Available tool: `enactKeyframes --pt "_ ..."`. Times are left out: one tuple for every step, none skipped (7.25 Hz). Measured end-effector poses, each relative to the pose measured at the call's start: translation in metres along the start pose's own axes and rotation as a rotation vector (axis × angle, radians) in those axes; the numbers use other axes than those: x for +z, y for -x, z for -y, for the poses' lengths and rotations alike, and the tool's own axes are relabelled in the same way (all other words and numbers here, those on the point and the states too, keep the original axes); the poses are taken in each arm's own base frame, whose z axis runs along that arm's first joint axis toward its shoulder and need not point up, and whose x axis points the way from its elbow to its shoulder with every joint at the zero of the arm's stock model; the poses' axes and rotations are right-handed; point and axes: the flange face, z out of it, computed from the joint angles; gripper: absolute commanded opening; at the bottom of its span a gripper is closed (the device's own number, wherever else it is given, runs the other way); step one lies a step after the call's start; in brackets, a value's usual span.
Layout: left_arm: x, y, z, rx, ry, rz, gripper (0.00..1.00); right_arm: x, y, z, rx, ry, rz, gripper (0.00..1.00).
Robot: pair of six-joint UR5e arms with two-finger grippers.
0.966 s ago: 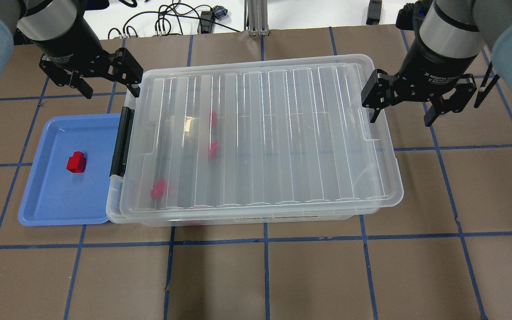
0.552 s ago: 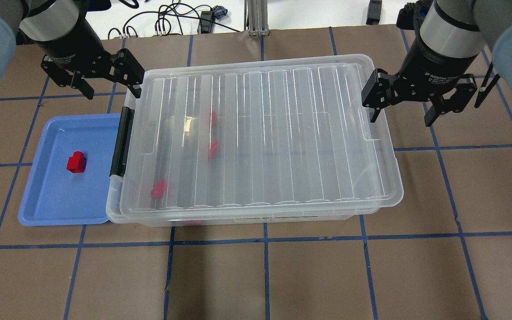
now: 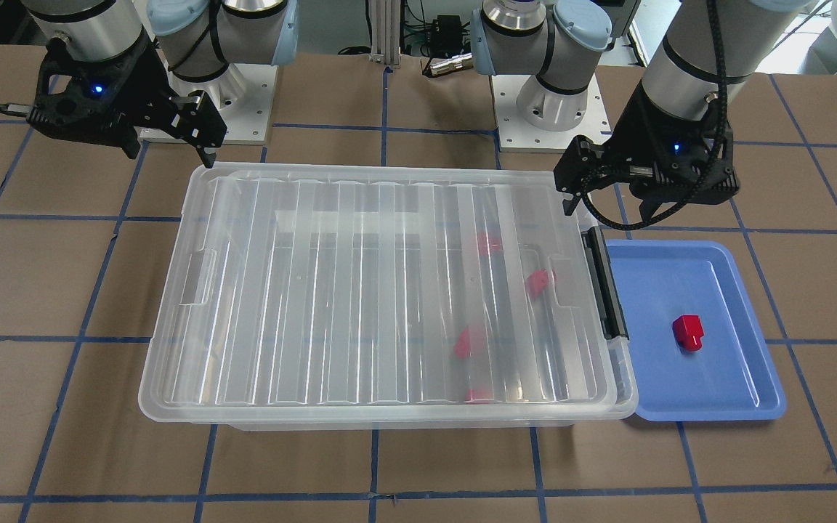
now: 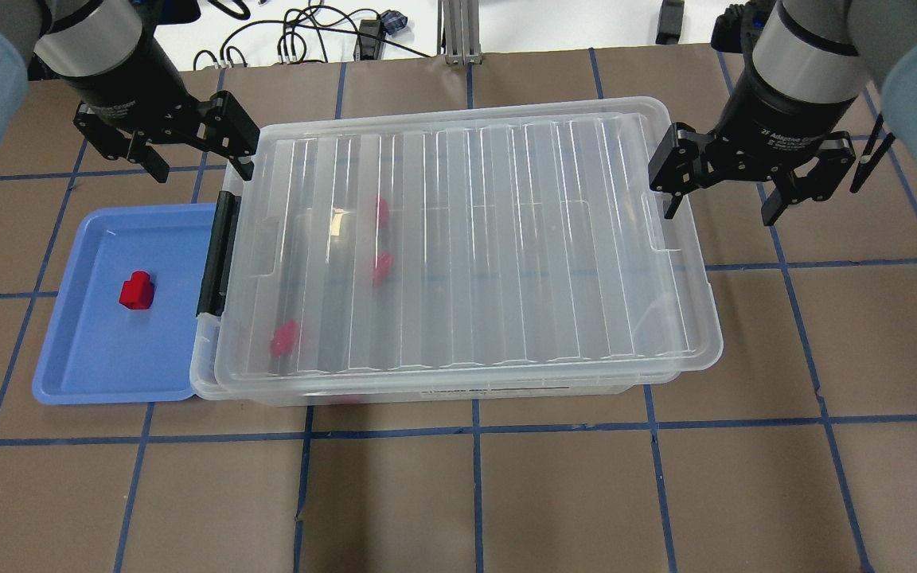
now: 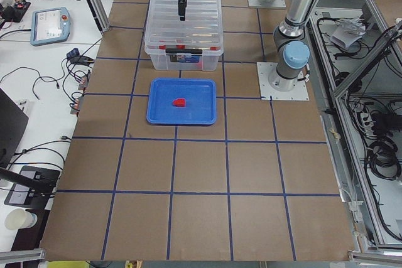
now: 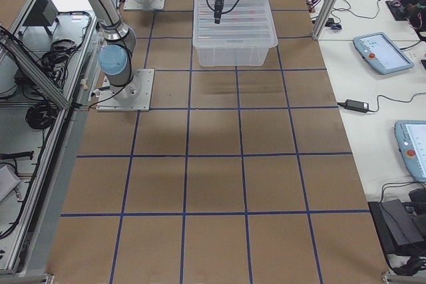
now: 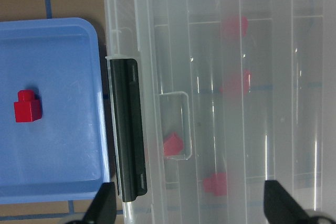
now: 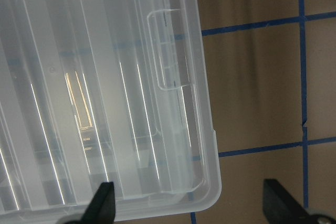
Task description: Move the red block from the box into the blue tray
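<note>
We see the left end effector (image 4: 202,155) released, its 2 fingers (image 7: 105,203) spread wide and holding nothing. It hangs above the middle of the box's end that carries the black latch (image 4: 216,255). Below it, on the side away from the right end effector, the tray (image 4: 92,358) lies flat on the desk (image 4: 586,493), just beside the latch end of the box. The block (image 4: 137,290) rests in the tray, 1 piece alone and apart from the rim. It is well below this end effector and toward its outer side, and in the left wrist view it sits at the far left. The lid (image 4: 506,239) lies on the box, and through it we make out 4 more red pieces (image 4: 381,267) as blurred shapes, all in the half of the box nearer the left end effector. The right end effector (image 4: 719,208) is released too, wide and empty. It hovers at the opposite short end of the box, over the lid's corner and the bare desk beside it. The 2 end effectors are well apart, with the length of the box between them.
</note>
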Motion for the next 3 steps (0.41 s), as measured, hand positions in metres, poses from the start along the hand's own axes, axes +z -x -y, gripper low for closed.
enactKeyframes --pt "0.0005 0.0000 0.0000 0.000 0.001 0.000 1.00 0.0001 0.0001 0.0003 0.000 -0.001 0.000 1.00" --pt "0.0005 0.0000 -0.0001 0.000 0.002 0.000 1.00 -0.0012 0.0001 0.0004 0.000 -0.003 0.002 1.00" --pt "0.0005 0.0000 0.0000 0.000 0.002 0.000 1.00 -0.0036 -0.0001 0.0002 0.001 -0.007 0.007 1.00"
